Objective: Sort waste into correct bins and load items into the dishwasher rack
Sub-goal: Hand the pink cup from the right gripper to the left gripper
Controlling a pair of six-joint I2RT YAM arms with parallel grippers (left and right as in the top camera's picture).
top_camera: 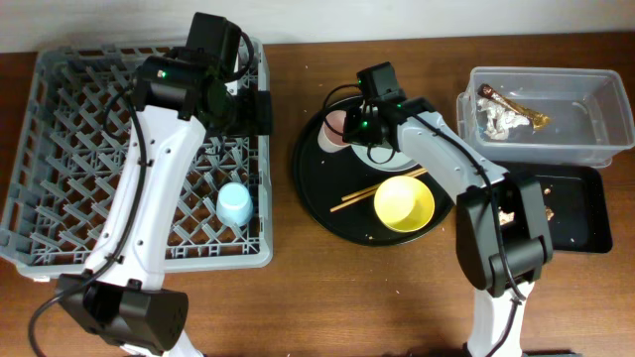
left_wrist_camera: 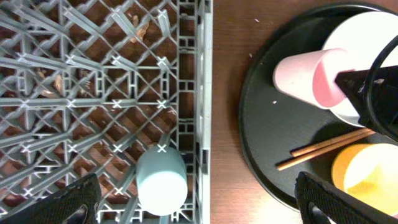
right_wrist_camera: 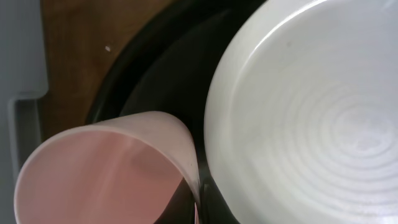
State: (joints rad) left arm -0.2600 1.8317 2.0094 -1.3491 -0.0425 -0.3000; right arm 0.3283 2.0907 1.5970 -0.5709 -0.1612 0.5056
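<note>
The right pincer [top_camera: 355,127] appears to pinch the rim of the pale pink cup [left_wrist_camera: 305,78]. The cup lies tipped on the round black tray [left_wrist_camera: 261,143], against the white plate [right_wrist_camera: 311,112], and is probably gripped this way for carrying to the dishwasher rack [top_camera: 60,149]. The left pincer [left_wrist_camera: 200,204] hangs spread and empty above the rack's edge, near the light blue cup [left_wrist_camera: 160,180] sitting inside.

The rack [top_camera: 60,149] is lying mostly open across frame left, only a blue cup [top_camera: 236,204] sitting near its lower-right corner. At centre, pink cup [top_camera: 335,127], plate [left_wrist_camera: 360,37], chopsticks [top_camera: 362,196] and yellow bowl [top_camera: 404,204] are crowding the round tray [top_camera: 313,188].
</note>
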